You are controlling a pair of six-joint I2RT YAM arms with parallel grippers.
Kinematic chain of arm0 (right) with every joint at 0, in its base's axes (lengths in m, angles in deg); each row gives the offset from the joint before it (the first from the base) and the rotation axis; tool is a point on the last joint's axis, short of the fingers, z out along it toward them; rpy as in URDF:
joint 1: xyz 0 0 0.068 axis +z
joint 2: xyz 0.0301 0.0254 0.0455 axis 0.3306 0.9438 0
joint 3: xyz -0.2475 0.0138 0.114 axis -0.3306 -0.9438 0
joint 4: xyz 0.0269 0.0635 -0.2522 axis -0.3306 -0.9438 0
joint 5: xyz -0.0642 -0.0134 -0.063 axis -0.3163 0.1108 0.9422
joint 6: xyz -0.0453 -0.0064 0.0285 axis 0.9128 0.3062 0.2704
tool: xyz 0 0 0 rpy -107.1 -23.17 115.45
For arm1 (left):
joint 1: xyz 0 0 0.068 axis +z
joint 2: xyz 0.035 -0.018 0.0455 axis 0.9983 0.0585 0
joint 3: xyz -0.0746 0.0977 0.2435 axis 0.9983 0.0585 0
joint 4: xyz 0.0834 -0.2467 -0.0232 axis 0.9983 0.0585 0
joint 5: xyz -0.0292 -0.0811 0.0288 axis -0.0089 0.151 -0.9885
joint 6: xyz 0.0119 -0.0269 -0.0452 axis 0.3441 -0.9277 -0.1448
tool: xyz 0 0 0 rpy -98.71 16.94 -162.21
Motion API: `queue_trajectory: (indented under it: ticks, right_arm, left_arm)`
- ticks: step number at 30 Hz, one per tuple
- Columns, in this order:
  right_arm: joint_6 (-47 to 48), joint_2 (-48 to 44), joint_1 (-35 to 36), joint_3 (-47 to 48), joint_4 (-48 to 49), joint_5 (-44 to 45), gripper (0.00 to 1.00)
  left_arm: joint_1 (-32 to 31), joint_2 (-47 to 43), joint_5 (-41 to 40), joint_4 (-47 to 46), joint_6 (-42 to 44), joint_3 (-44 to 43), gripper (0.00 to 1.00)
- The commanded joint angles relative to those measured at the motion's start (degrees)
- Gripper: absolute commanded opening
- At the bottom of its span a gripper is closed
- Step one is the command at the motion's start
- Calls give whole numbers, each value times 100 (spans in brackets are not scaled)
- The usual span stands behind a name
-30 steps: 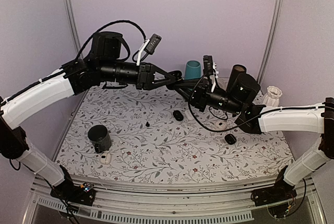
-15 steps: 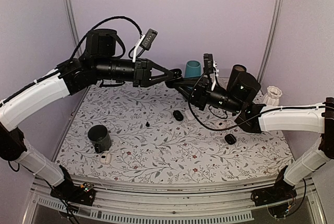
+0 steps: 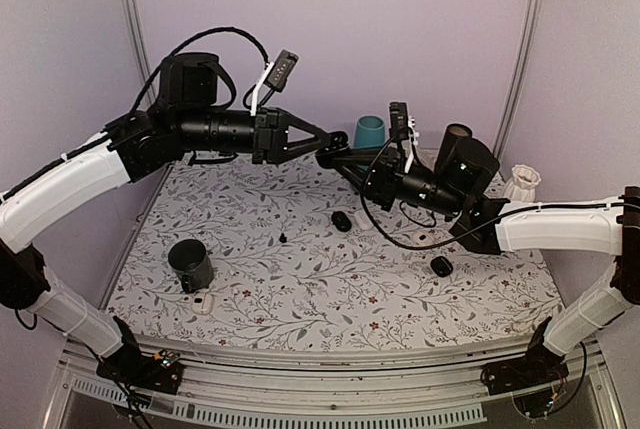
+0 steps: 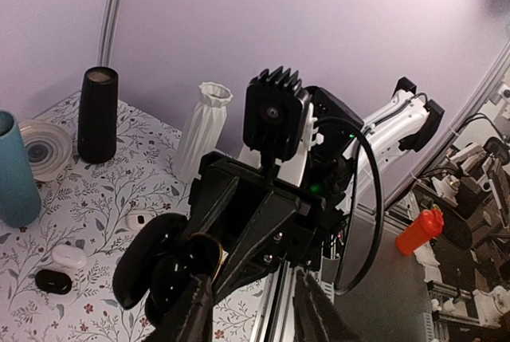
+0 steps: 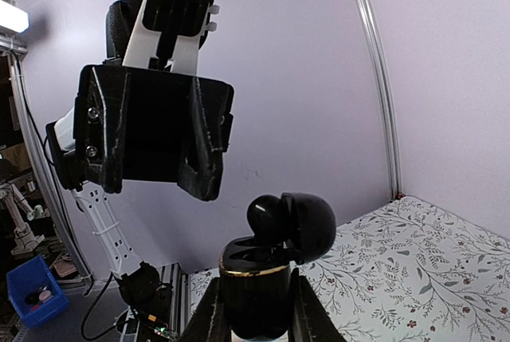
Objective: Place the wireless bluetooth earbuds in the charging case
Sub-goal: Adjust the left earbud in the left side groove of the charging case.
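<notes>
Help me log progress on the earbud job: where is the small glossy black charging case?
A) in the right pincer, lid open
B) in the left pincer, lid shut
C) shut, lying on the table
A: the right wrist view shows the small glossy black charging case clamped in the right pincer, lid raised.

Floral table | black cup, teal cup, white vase are standing on it | black pod, tiny earbud are lying centrally
</notes>
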Motion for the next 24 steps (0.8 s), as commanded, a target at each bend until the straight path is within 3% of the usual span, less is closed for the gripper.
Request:
queue_trajectory:
  ticks: [1, 6, 11, 18, 24]
  right_arm:
    - [-12, -75, 23, 296, -293, 267, 3]
    - [181, -125, 23, 275, -395, 664, 3]
    - [277, -37, 23, 410, -425, 512, 3]
    - [300, -1, 29, 486, -536, 643, 3]
    - [400, 53, 67, 572, -636, 725, 3]
  left_arm:
    - [-18, 74, -122, 114, 40, -336, 36]
    - [-22, 73, -588, 281, 34, -448, 38]
    - [-21, 151, -1105, 591, 243, -623, 38]
    - [-94, 399, -2567, 1398, 609, -1046, 41]
    - [-138, 545, -2482, 1289, 593, -1113, 48]
